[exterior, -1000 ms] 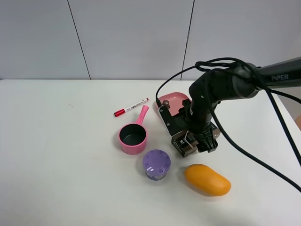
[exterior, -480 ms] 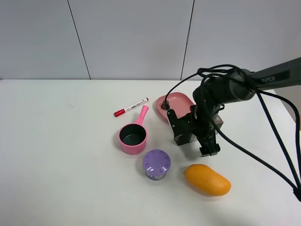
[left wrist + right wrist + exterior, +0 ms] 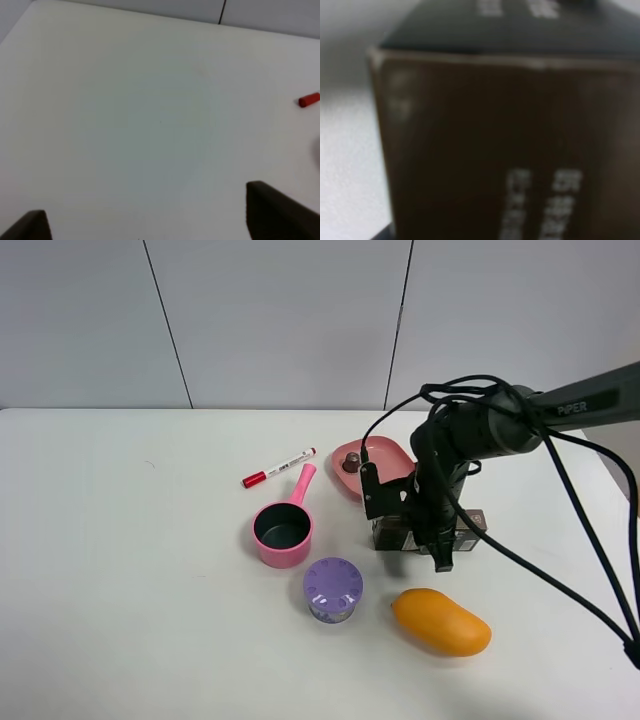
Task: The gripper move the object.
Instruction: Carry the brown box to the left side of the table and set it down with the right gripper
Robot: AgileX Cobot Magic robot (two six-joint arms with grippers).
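Note:
The dark brown box (image 3: 472, 520) lies level, low over the white table (image 3: 130, 570), between the pink dish and the mango. My right gripper (image 3: 437, 540), a black claw on the bulky black arm, is down on the box's middle and looks shut on it. In the right wrist view the box (image 3: 510, 145) fills the frame, blurred, with white print and a darker top side; the fingers are hidden there. My left gripper (image 3: 145, 205) is open and empty over bare table, and it is out of the exterior view.
An orange mango (image 3: 440, 621) lies just in front of the box. A purple lidded jar (image 3: 333, 589), a pink saucepan (image 3: 283, 530), a red-capped marker (image 3: 278, 468) and a pink dish (image 3: 385, 455) lie around it. The marker's cap (image 3: 309, 99) shows in the left wrist view.
The right gripper has turned the box from a tilted, end-down pose to level and shifted it slightly right. The left gripper has not visibly moved.

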